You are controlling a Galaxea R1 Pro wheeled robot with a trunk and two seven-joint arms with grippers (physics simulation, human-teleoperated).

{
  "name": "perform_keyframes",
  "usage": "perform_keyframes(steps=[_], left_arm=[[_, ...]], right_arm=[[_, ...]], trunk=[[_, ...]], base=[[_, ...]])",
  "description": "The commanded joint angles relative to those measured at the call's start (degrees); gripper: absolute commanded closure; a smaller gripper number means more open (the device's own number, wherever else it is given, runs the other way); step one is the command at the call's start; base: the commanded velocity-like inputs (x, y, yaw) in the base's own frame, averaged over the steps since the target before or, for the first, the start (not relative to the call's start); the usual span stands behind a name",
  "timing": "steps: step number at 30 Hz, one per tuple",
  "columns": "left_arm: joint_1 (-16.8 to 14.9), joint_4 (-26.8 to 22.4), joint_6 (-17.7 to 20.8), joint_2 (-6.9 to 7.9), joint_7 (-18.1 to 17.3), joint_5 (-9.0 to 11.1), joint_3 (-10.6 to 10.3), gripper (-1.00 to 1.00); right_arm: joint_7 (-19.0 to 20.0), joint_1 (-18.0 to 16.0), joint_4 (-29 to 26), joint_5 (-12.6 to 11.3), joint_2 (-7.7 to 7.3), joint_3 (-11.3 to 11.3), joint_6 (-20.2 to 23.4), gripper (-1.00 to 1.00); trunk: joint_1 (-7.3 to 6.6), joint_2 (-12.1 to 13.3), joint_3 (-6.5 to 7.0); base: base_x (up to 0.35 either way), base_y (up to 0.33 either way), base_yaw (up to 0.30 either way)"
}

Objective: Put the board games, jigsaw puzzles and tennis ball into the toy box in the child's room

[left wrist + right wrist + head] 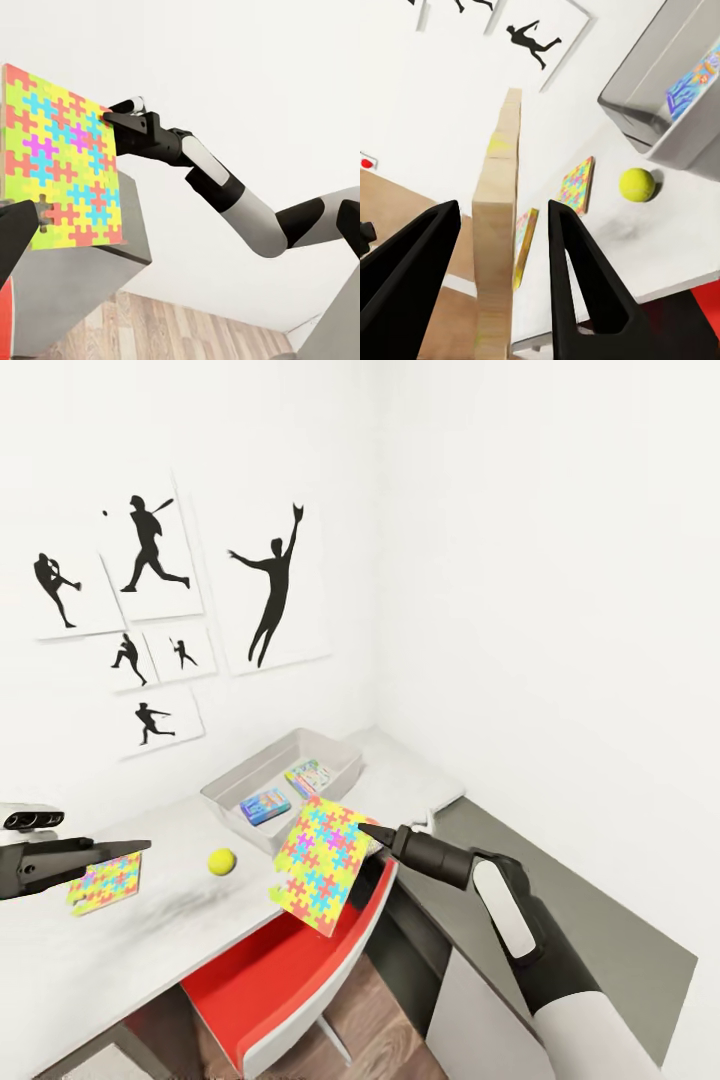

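Head view: right tool (366, 830) pinches 1 jigsaw (322, 862) by its edge, lifted off the surface (150, 940) beside the toy box (330, 748), prob. to carry it over the rim; box already has 2 games (266, 805); 1 ball (222, 861) and a 2nd jigsaw (105, 882) lie on the surface; left tool (125, 848) near it, can't tell if open.

Left wrist view: jigsaw upright, held at its corner.

Right wrist view: jaws straddle the jigsaw's edge; ball just beside the box.

A child's room in a home: white walls with baseball-player silhouette pictures (150, 610), a wood-plank floor (375, 1025), and a corner surface (150, 930) carrying a toy box (225, 788), jigsaws and ball.
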Motion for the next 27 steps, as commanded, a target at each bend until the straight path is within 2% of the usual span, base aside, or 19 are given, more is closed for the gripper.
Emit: perform_keyframes(steps=[1, 17, 27], left_arm=[[-0.1, 0.0, 0.6, 0.02, -0.2, 0.0, 0.0, -1.00], [0.0, 0.0, 0.4, 0.02, -0.2, 0.0, 0.0, -1.00], [0.0, 0.1, 0.3, 0.02, -0.2, 0.0, 0.0, -1.00]], right_arm=[[0.0, 0.0, 0.0, -0.2, 0.02, -0.1, 0.4, 1.00], [0.1, 0.0, 0.0, -0.2, 0.02, -0.1, 0.4, 1.00], [0.1, 0.0, 0.0, -0.2, 0.00, -0.1, 0.5, 1.00]], trunk=[[0.04, -0.1, -0.10], [0.04, -0.1, 0.34], [0.04, -0.1, 0.36]], base=[[0.000, 0.000, 0.289], [0.133, 0.080, 0.288], [0.193, 0.063, 0.053]])
